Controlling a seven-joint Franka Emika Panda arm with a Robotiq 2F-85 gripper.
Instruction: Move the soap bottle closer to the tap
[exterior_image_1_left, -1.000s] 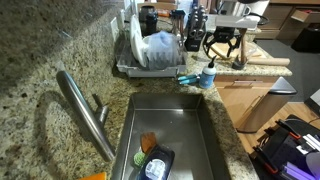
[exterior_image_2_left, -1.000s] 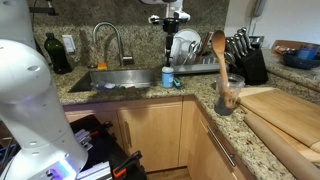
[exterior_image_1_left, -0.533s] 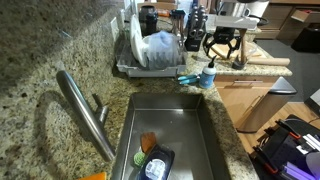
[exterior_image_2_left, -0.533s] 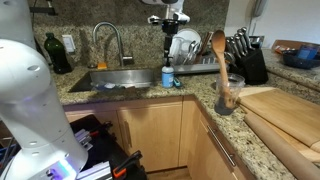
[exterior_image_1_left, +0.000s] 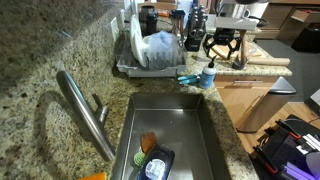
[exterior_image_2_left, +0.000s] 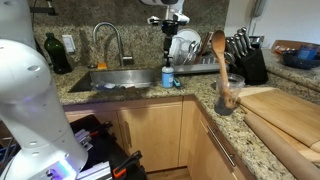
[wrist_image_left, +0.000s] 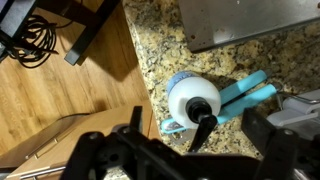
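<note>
The gripper (exterior_image_1_left: 223, 51) hung open, jaws spread, above the soap bottle (exterior_image_1_left: 209, 74) without contact. The bottle stood upright on the granite counter (exterior_image_1_left: 40, 60), right of frame centre, beside a teal can opener (wrist_image_left: 245, 93). The tap (exterior_image_1_left: 85, 115) lay lower left. Likely light, rigid and slippery: grip the body below the collar.

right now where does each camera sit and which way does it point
Exterior view: high up by the tap, looking down along the sink to the soap bottle; the gripper hangs over it.
Exterior view: out in front of the cabinets, facing the counter; the gripper enters from above.
Wrist view: straight down on the bottle's pump, open fingers either side.
Shared: all three show the soap bottle.
</note>
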